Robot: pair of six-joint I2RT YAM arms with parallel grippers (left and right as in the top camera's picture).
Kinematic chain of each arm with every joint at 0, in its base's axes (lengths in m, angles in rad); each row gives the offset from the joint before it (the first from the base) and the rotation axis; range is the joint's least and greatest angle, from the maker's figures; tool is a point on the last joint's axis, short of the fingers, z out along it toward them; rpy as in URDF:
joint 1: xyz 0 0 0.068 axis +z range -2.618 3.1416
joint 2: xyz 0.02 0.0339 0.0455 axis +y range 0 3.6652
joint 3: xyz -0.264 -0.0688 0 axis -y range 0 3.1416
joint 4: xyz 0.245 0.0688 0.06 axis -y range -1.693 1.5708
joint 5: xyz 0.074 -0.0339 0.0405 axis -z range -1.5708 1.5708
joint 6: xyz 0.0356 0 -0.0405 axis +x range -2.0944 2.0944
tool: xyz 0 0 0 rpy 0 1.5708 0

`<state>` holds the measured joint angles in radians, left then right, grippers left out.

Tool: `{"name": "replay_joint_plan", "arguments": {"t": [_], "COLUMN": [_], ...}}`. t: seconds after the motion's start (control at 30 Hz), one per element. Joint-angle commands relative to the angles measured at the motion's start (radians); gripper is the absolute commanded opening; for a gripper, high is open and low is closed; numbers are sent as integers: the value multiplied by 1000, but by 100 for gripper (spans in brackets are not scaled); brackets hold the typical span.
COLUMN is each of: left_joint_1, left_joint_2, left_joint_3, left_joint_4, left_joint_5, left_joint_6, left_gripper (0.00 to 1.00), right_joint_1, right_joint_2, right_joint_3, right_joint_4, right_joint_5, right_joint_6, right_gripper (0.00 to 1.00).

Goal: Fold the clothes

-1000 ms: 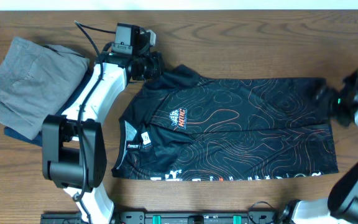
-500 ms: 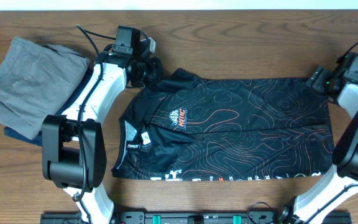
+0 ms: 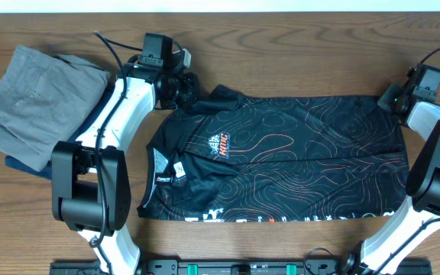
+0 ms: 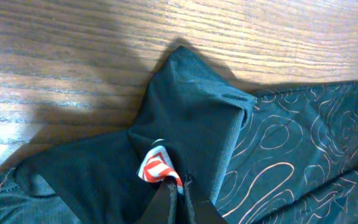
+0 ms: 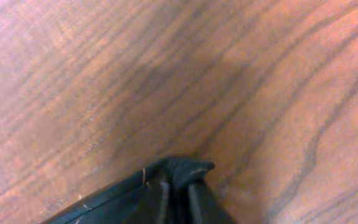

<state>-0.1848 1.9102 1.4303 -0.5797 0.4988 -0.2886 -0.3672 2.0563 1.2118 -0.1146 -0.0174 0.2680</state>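
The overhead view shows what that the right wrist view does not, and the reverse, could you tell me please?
Overhead only: the whole jersey spread flat, its logo, a grey garment at the left, and the left end effector gripping the jersey. Right wrist only: a close look at the right end effector pinching a bunched corner. Both: the jersey and the wooden table.

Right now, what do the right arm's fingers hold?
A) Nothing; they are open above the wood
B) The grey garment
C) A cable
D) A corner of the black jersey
D: in the right wrist view the right arm's fingers are closed on a corner of the black jersey, with only bare wooden table beyond that corner.
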Motion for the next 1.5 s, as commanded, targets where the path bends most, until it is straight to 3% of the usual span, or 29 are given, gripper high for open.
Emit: {"name": "replay_joint_plan", "arguments": {"t": [0.0,0.3,0.47,0.6,0.9,1.13,1.47], "left_joint_1": [14,88,116,128,128,127,127], "left_joint_2": [-7,-118,-171,-209,-228,-228,-228], "left_joint_3": [-1,-1,-1,-1,-1,-2,-70], "left_joint_4": [-18,-153,-254,-398,-739,-899,-972], "left_joint_5": [10,27,191,196,181,117,117], "left_joint_6": [-1,0,11,17,183,256,293], "left_gripper": [6,6,6,6,6,6,6], "right_joint_1": [-4,-71,-86,-85,-85,-88,-95], "right_joint_2": [12,-98,-224,-299,-334,-334,-334], "right_joint_3": [7,48,48,48,48,48,48], "right_joint_4": [-32,-197,-320,-468,-778,-858,-929], "right_joint_5": [56,74,72,74,188,240,306], "right_joint_6": [24,23,4,-46,-60,-50,-28], "right_gripper": [3,4,5,5,1,1,1]}}
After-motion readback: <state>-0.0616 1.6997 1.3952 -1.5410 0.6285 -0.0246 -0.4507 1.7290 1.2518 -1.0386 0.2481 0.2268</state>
